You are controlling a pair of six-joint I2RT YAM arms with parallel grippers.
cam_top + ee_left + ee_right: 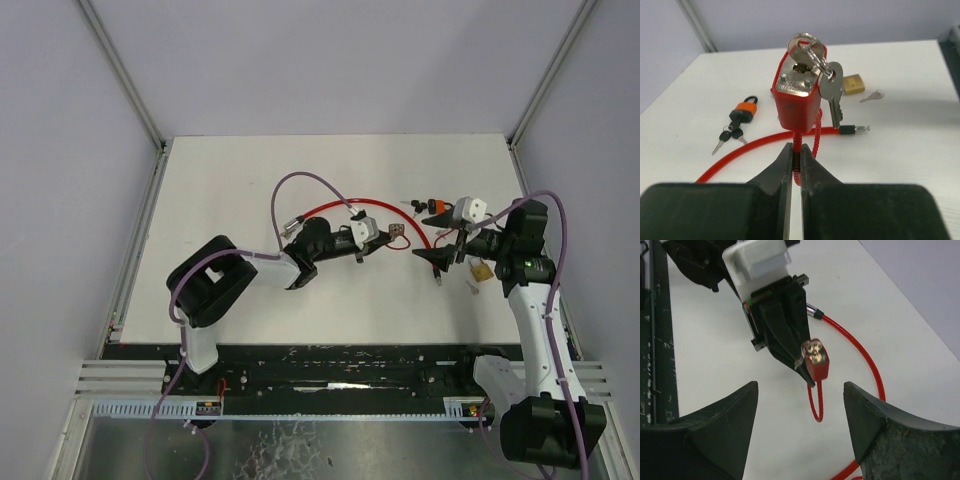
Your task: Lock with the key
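Now left gripper pinches the red padlock by its cable, clamped tight. Key points right, straight at right gripper: jaws spread, empty.

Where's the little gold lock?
The gold lock lies on the table, right of the red lock in the left wrist view, with a small key beside it.

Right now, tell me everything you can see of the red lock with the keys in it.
The red cable lock has a boxy red body with a silvery metal face. A key on a ring sits in that face, and a second key hangs beside it. The left gripper is shut on its red coiled cable just below the body.
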